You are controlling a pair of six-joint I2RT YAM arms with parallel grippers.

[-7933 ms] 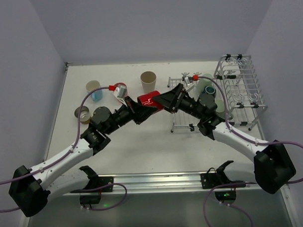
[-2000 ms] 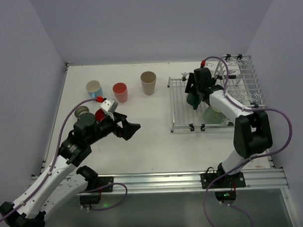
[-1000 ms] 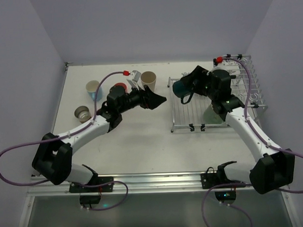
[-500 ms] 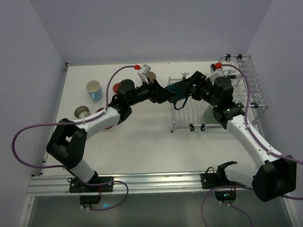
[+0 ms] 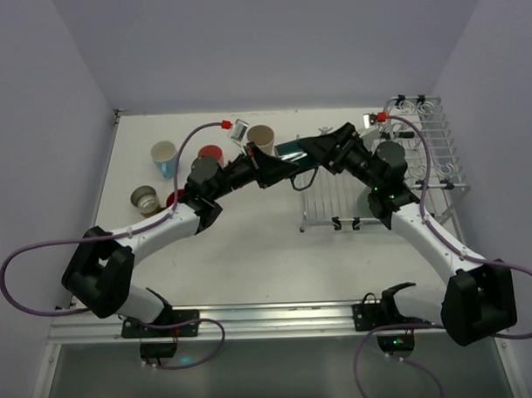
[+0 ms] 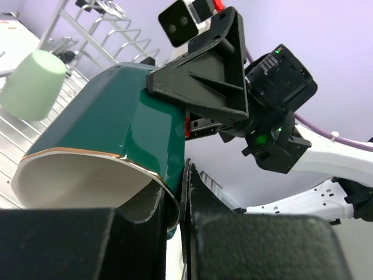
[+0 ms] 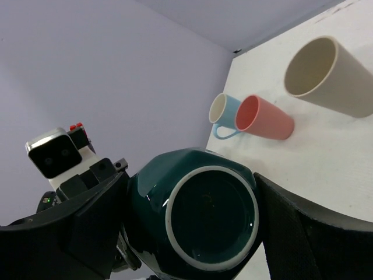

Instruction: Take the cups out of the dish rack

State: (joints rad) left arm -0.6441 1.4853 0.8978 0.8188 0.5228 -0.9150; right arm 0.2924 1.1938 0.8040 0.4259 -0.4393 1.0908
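Handover stage, in mid-air. Locate the teal cup (image 5: 292, 149) lying on its side above the table (image 5: 250, 243), at the left edge of the rack (image 5: 317, 210) and clear of both.

Changed within the last second:
- Left pincer (image 5: 278, 164): gone from spread wide to pinching the teal cup's rim, one finger inside the mouth and one outside against the wall. Confirm in the left wrist view.
- Right pincer (image 5: 321, 149): unchanged. Still wide, with one finger on each side of the cup's body near the base. Read as a hold on a wide item, not as a release.

Meaning for the task: cup now held at both ends, so transfer to the left arm judged ready to complete.

Probable next steps:
1. Spread the right pincer off the cup body.
2. Draw the right arm back toward the rack.
3. Carry the cup left and set it upright near the unloaded items: beige cup (image 5: 262, 138), pink cup (image 5: 210, 154), blue mug (image 5: 165, 155).

Caution: thin rim pinch on a glossy wall. Expect the cup to swing or slip once the right side lets go. Release slowly.

Remaining: at least a green cup (image 6: 32, 84) standing upside down on the rack grid, visible in the left wrist view. Task judged partly done.
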